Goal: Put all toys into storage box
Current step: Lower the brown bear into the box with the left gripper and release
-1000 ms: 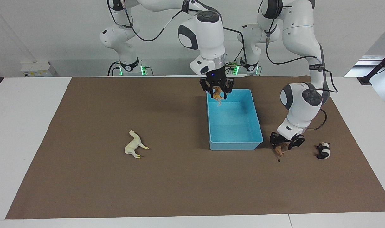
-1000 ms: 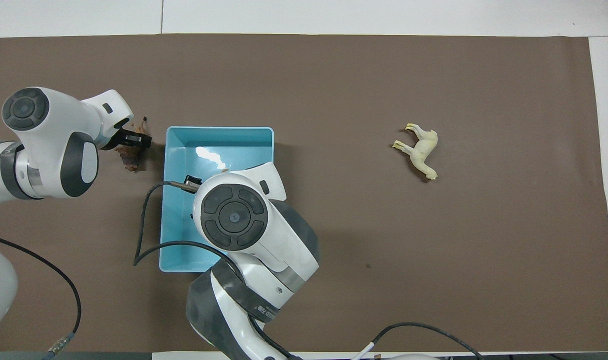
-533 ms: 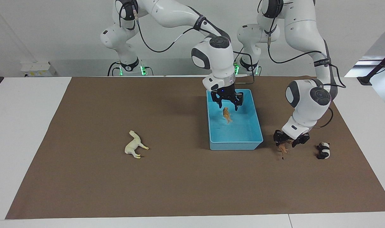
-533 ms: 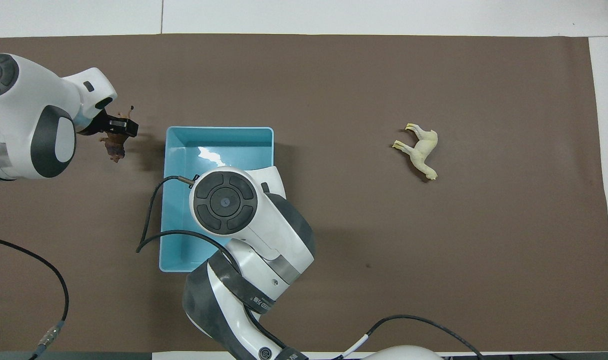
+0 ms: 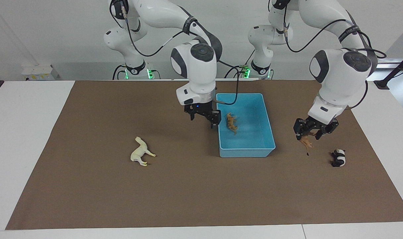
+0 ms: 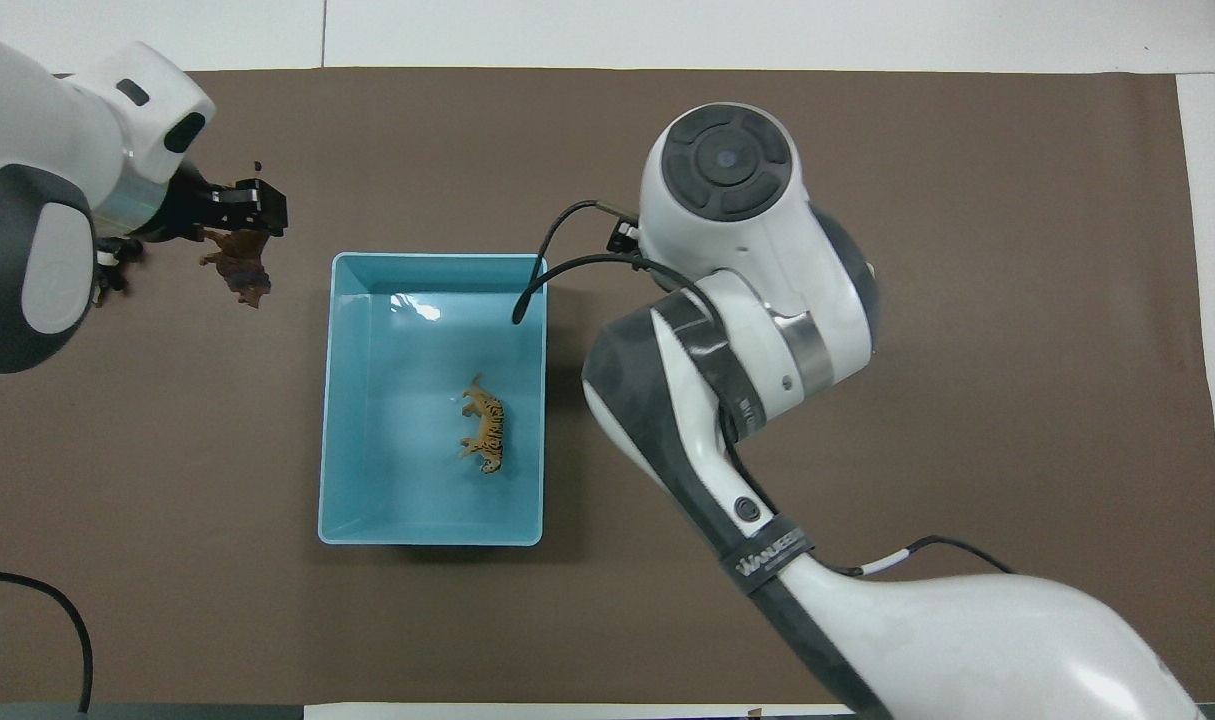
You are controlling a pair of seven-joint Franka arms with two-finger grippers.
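Note:
The orange striped tiger (image 5: 232, 122) lies in the light blue storage box (image 5: 246, 152); both also show in the overhead view, the tiger (image 6: 485, 436) and the box (image 6: 432, 259). My right gripper (image 5: 203, 119) is open and empty, up over the mat beside the box, toward the right arm's end. My left gripper (image 5: 309, 132) is shut on the brown dark-maned animal (image 5: 306, 142) and holds it in the air over the mat, between the box and the panda (image 5: 338, 157). The cream-white horse-like animal (image 5: 140, 152) lies on the mat toward the right arm's end; the right arm hides it in the overhead view.
A brown mat (image 5: 188, 192) covers most of the white table. In the overhead view the left gripper (image 6: 237, 205) and its brown animal (image 6: 239, 270) hang over the mat beside the box's corner farthest from the robots.
The right gripper opened, the tiger dropped into the box, and the gripper moved off the box toward the right arm's end. The left gripper lifted the brown animal off the mat.

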